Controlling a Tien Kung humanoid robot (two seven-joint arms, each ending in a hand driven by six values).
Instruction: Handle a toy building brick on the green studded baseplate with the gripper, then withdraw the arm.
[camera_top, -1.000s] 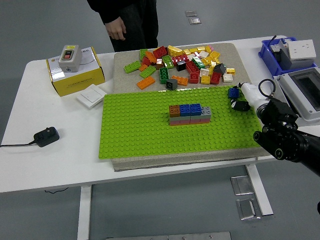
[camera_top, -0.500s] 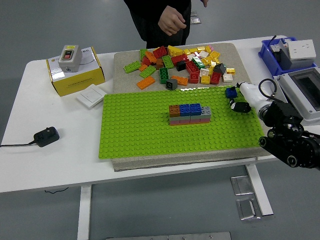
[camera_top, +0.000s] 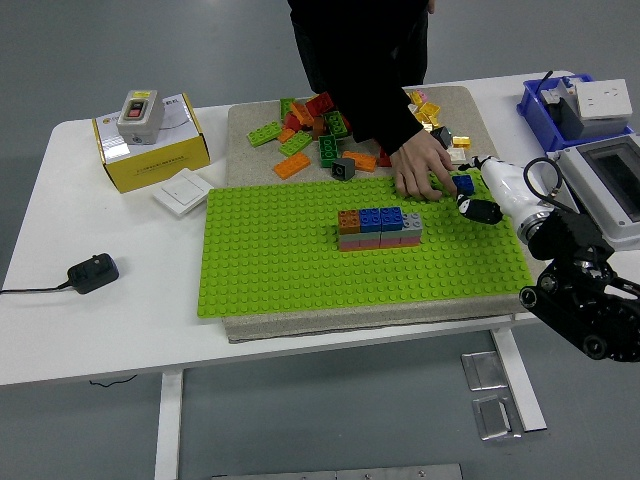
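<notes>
- The green studded baseplate (camera_top: 280, 270) is a flat rectangular sheet covered in an even grid of round studs, lying on a beige, felt-like mat (camera_top: 350, 326) on the smooth white table (camera_top: 60, 200).
- Near its middle stands a small wall of bricks (camera_top: 380, 229): an orange, two blue and a grey block on top, paler flat pieces beneath, all with glossy plastic faces.
- The right hand (camera_top: 478, 195) comes in from the right at the baseplate's far right corner, with a white shell and dark fingertips; it is open beside a small blue brick (camera_top: 464, 184), which sits at that corner of the plate.
- A person in a dark sleeve (camera_top: 372, 100) leans over from the far side; the person's hand (camera_top: 420, 172) rests palm down on the plate's far edge, just beside the blue brick.
- Behind the plate, a loose pile of bricks (camera_top: 315, 130) in red, yellow, green, orange and black lies on the mat.
- At the left, a yellow cardboard box (camera_top: 160, 155) carries a grey switch unit (camera_top: 137, 112); its label print is too small to read.
- A white square wall switch (camera_top: 182, 190) lies just beside the box, and a black plug adapter (camera_top: 92, 272) with its cord sits near the left edge.
- At the far right are a blue bin (camera_top: 535, 108) and a grey lidded case (camera_top: 605, 185).
</notes>
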